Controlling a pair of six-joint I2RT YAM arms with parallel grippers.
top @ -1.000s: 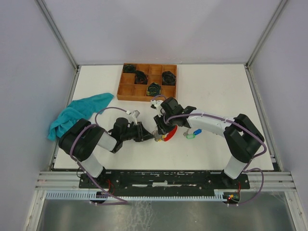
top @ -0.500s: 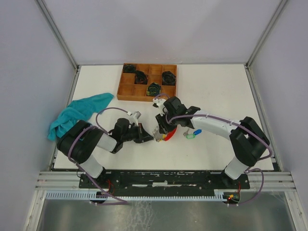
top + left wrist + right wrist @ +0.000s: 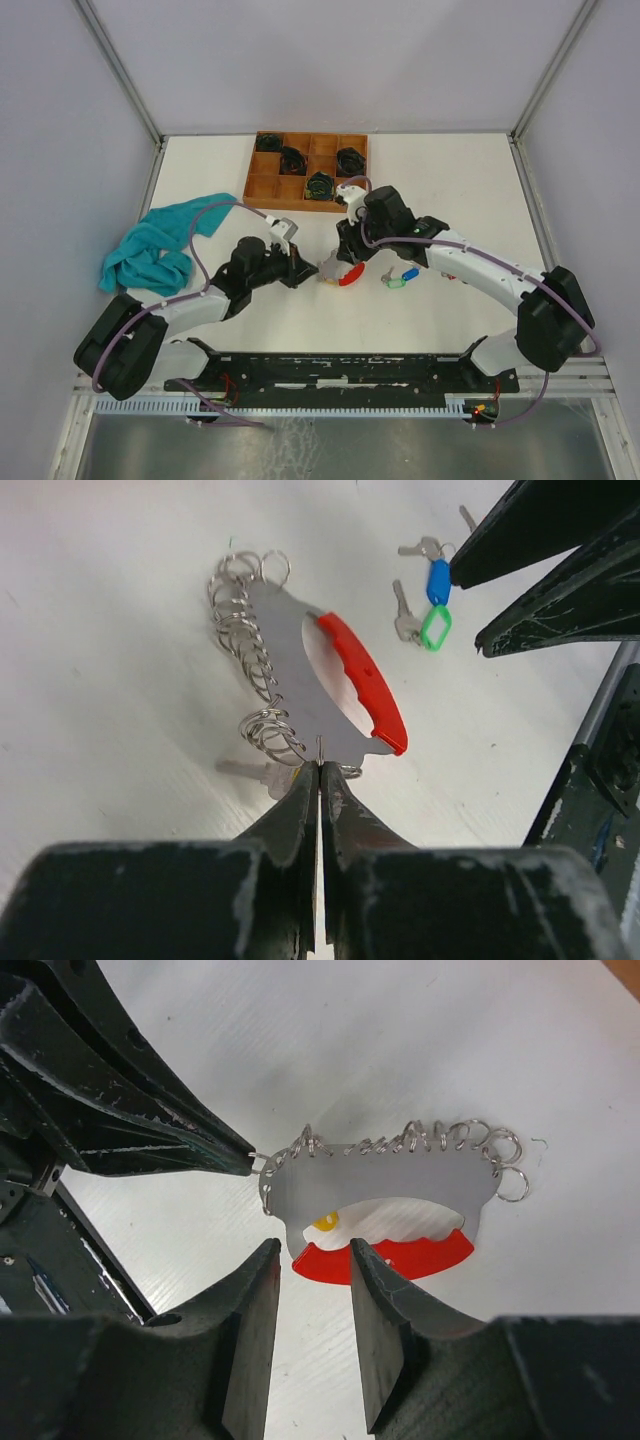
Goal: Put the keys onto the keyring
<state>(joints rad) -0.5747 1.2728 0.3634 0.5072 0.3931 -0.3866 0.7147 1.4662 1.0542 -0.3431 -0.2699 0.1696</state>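
Observation:
The keyring (image 3: 300, 670) is a grey metal plate with a red handle and several split rings along one edge, held up above the white table. My left gripper (image 3: 320, 768) is shut on the plate's near end; it also shows in the top view (image 3: 316, 273). My right gripper (image 3: 313, 1252) hangs open just above the red handle (image 3: 385, 1257), touching nothing. A key with a blue tag (image 3: 438, 580) and a key with a green tag (image 3: 435, 628) lie loose right of the keyring (image 3: 345, 275). A yellow tag (image 3: 326, 1222) shows through the plate's cut-out, its key lying under the plate.
A wooden compartment tray (image 3: 265, 186) holding black coiled bundles stands at the back, just behind the right wrist. A teal cloth (image 3: 160, 245) lies crumpled at the left edge of the table.
My left gripper has shut on the end of the keyring plate and its arm has stretched out. The right arm has risen, jaws still open.

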